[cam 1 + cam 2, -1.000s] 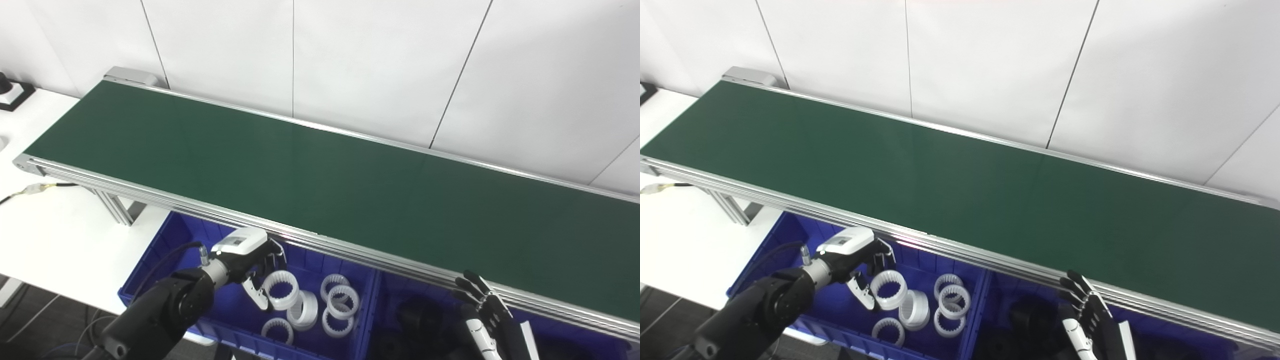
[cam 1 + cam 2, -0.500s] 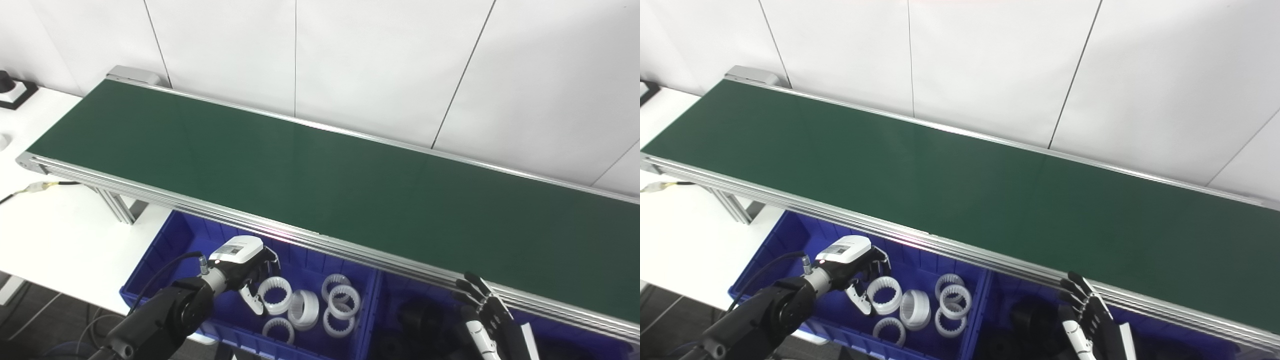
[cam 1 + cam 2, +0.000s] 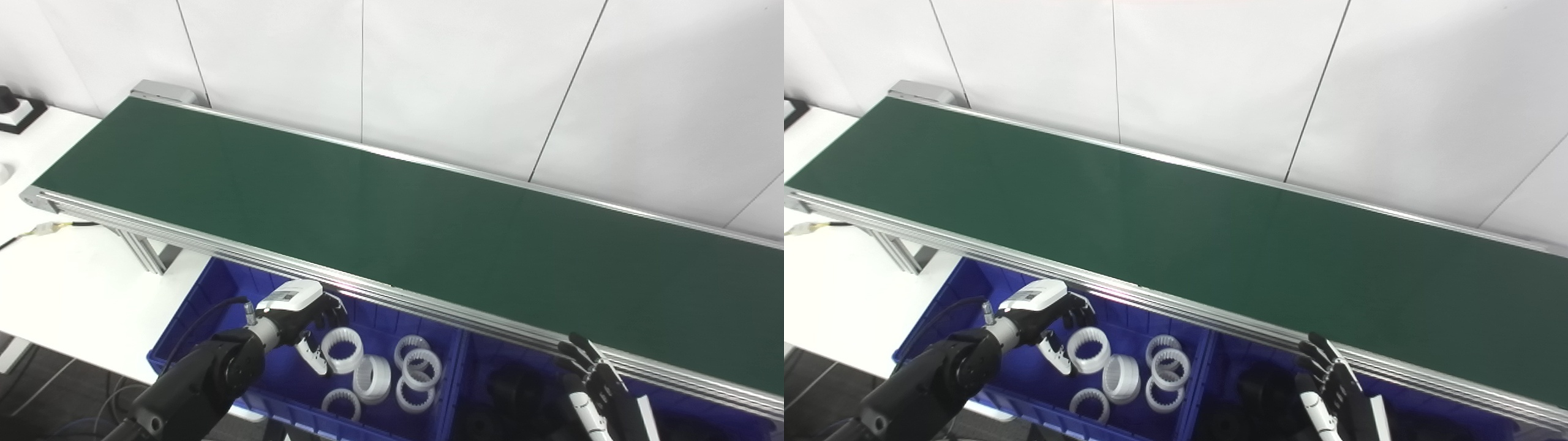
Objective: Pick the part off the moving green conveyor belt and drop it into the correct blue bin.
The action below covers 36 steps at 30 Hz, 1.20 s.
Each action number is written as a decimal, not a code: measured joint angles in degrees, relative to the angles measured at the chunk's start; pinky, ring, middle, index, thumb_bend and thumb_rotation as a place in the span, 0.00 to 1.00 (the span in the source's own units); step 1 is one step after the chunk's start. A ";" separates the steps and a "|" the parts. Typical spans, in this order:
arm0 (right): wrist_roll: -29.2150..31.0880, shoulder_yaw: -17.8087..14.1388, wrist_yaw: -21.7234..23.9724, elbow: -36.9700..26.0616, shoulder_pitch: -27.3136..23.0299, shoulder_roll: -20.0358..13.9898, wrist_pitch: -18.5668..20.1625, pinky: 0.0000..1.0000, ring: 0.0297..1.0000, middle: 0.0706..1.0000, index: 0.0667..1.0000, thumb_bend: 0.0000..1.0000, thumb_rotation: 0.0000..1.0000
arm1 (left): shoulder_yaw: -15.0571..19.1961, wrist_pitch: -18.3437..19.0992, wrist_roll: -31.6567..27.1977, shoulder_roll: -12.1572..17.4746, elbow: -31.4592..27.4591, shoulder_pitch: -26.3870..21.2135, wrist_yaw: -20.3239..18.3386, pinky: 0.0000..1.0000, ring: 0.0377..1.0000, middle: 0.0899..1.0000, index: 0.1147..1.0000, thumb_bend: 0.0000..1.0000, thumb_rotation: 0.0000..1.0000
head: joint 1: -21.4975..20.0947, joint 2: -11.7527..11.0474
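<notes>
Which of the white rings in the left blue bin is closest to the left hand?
The toothed white ring at the cluster's upper left, right beside the left hand; whether it is gripped is unclear. The other rings lie farther right and nearer the camera.

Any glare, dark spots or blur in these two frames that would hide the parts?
Left eye view: sharp; a small pinkish glint on the conveyor rail; white rings read clearly, but black parts sink into the shadowed right bin. Right eye view: same glint; belt evenly lit; right hand cut by the bottom edge.
</notes>
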 measured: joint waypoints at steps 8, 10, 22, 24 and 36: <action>0.03 -0.01 0.00 0.00 0.00 0.17 0.00 0.74 0.78 0.82 0.87 0.54 0.64 | -0.23 0.48 0.44 0.48 -1.60 0.14 -0.34 0.84 0.86 0.89 0.88 0.86 0.08 | 0.00 -0.35; 0.04 -0.01 0.00 0.01 0.00 0.19 0.00 0.74 0.78 0.82 0.87 0.54 0.63 | -0.24 1.00 0.62 0.65 -3.27 0.37 -0.54 0.83 0.85 0.88 0.87 0.86 0.09 | -0.18 -0.44; 0.00 0.10 -0.01 0.05 0.05 0.60 0.00 0.73 0.78 0.82 0.87 0.51 0.61 | 4.46 5.04 -9.52 0.94 -23.49 2.63 -9.32 0.47 0.53 0.59 0.57 0.64 0.46 | -2.46 -1.23; -0.07 0.15 -0.02 0.20 0.01 0.62 -0.01 0.73 0.78 0.82 0.87 0.51 0.62 | 5.09 5.17 -12.81 0.78 -26.08 2.64 -10.51 0.44 0.49 0.56 0.53 0.63 0.45 | -2.98 -1.41; -2.44 0.82 -1.03 0.55 0.29 1.77 -0.01 0.71 0.77 0.81 0.86 0.53 0.62 | 8.71 -2.86 -31.46 -9.27 -19.30 4.41 -6.36 0.66 0.72 0.75 0.73 0.83 0.59 | -7.30 -2.20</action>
